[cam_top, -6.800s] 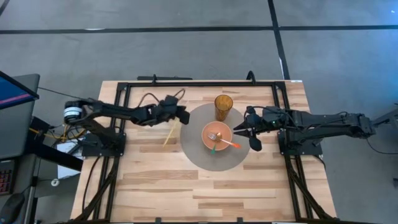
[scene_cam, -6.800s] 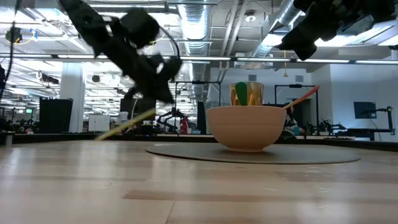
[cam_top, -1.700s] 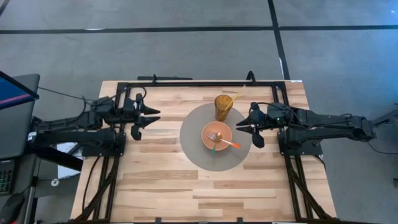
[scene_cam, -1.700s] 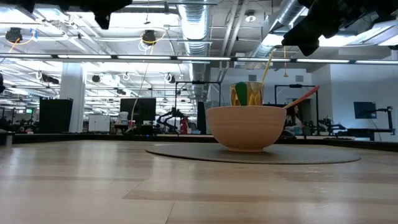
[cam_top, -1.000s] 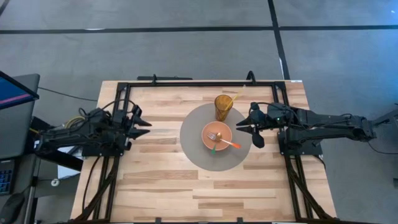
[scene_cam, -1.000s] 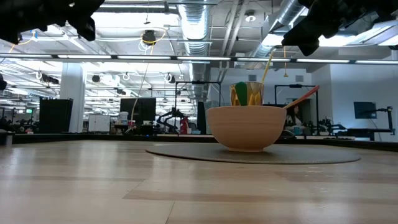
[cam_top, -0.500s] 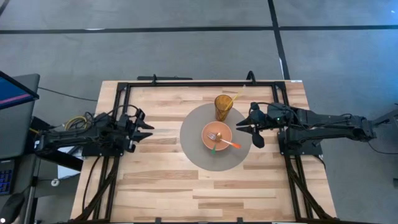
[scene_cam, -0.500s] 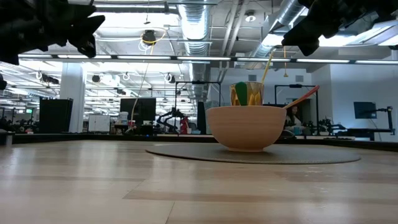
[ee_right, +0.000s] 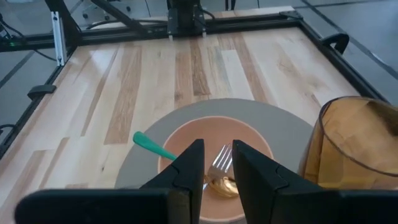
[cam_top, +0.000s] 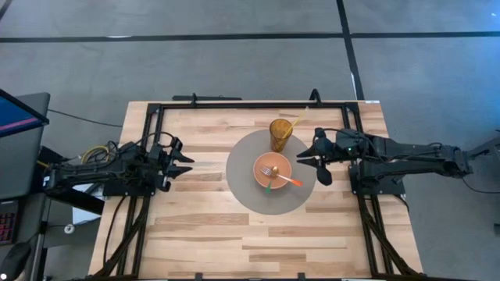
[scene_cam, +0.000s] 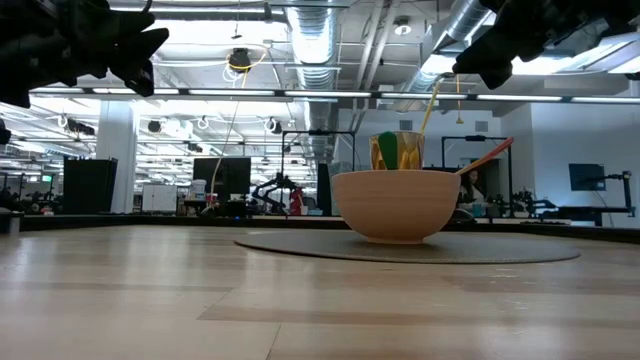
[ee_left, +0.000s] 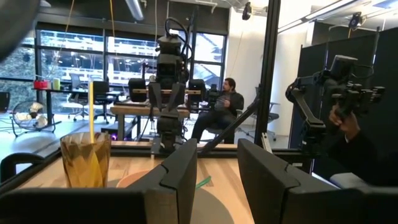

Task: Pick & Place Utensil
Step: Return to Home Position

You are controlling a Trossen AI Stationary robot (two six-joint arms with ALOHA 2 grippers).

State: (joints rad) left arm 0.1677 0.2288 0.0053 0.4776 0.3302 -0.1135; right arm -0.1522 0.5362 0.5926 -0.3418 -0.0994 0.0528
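Note:
An orange bowl (cam_top: pixel 273 172) stands on a round grey mat (cam_top: pixel 242 187) at mid-table. Inside it lie a fork (ee_right: pixel 219 160) with an orange handle and a green-handled spoon. Behind the bowl, an amber cup (cam_top: pixel 281 134) stands on the mat's far edge with a yellow stick (cam_top: pixel 298 120) leaning out of it. My right gripper (cam_top: pixel 314 165) hovers open just right of the bowl, above the table. My left gripper (cam_top: pixel 184 162) hangs open over the table's left part, far from the mat, nothing between its fingers.
A black frame (cam_top: pixel 234 104) runs around the table's far and side edges. Bare wood (cam_top: pixel 250 242) stretches from the mat to the near edge. In the left wrist view, people sit in the room beyond (ee_left: pixel 225 102) and a hand (ee_left: pixel 346 122) shows at the side.
My left gripper has pulled back from near the mat toward the table's left, then stayed still. The bowl, the cup and the bowl's utensils have not moved, but the yellow stick has been put into the cup.

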